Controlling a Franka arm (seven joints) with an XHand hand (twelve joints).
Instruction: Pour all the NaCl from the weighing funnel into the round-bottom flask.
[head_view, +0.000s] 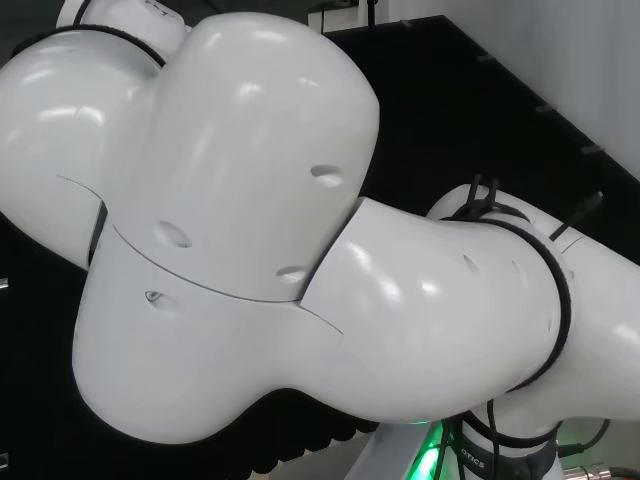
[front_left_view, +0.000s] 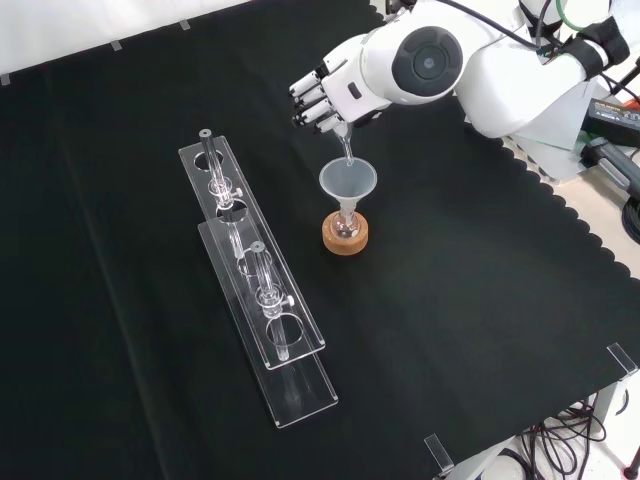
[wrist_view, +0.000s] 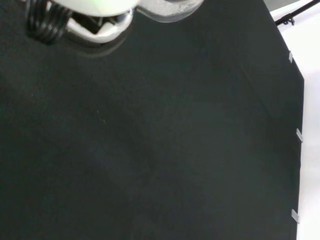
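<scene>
Front view: hand (front_left_view: 322, 95) has its fingers curled round a clear weighing funnel (front_left_view: 346, 146), so it's grasping that, not released. Funnel's long axis runs steeply down from the hand, spout end lowest, tip sitting just inside the mouth of a wider clear funnel (front_left_view: 348, 182) right below. That funnel's stem goes into the neck of the flask (front_left_view: 346, 226), which sits on a cork ring (front_left_view: 346, 236) on the worktop (front_left_view: 480, 300).

Key relation: flask is straight below the hand, spout, funnel mouth and flask neck roughly on one near-vertical line. So pour looks to be in progress or about at its steepest; judged from tilt only. Can't tell whether NaCl is still inside the weighing funnel or how much is in the flask, glass too clear and small.

Next prob needs the tip kept over the funnel mouth while tilt is held or raised a bit, maybe a light shake to clear leftover grains. Risk: tip drifts off the rim and salt spills on cloth, or a nudge tips funnel + flask off the ring.

Clear rack (front_left_view: 255, 290) w/ small glassware stands well apart, front-view left of the hand, not in the way.
</scene>
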